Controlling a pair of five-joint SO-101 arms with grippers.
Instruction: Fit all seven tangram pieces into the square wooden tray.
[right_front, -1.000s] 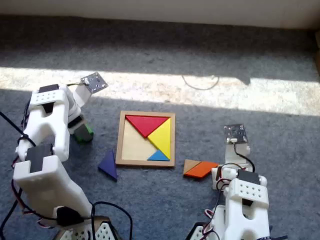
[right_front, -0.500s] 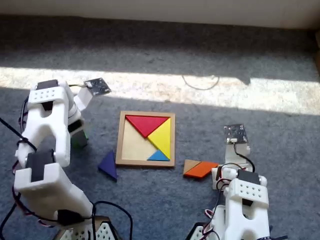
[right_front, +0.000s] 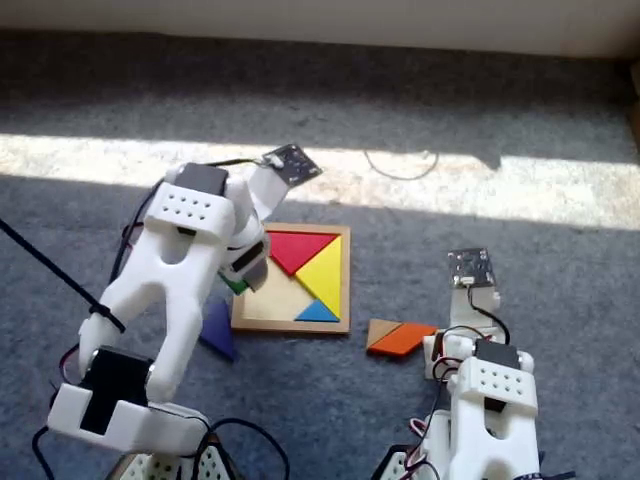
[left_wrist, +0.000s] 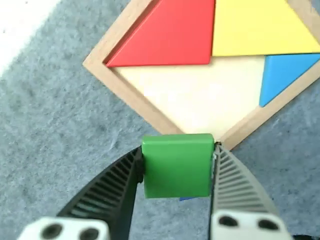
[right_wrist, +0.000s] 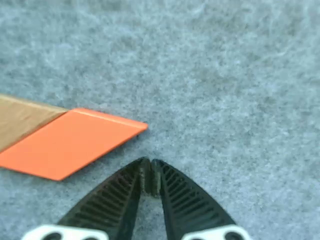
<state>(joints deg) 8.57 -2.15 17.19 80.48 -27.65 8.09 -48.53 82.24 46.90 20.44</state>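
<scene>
my left gripper (left_wrist: 177, 152) is clamped on the green square (left_wrist: 176, 166), held over the left rim of the square wooden tray (right_front: 280, 327). the red triangle (right_front: 292, 248), yellow triangle (right_front: 325, 275) and small blue triangle (right_front: 317, 312) lie in the tray. a dark blue triangle (right_front: 217, 330) sits on the carpet just left of the tray. my right gripper (right_wrist: 151, 175) has its fingers pressed together beside the orange parallelogram (right_wrist: 70, 145), which touches a tan triangle (right_wrist: 20, 120).

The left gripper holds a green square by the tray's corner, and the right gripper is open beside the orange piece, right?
Not quite: the right gripper is shut, not open, beside the orange piece, as the right wrist view shows. The left gripper does hold the green square by the tray corner.
</scene>
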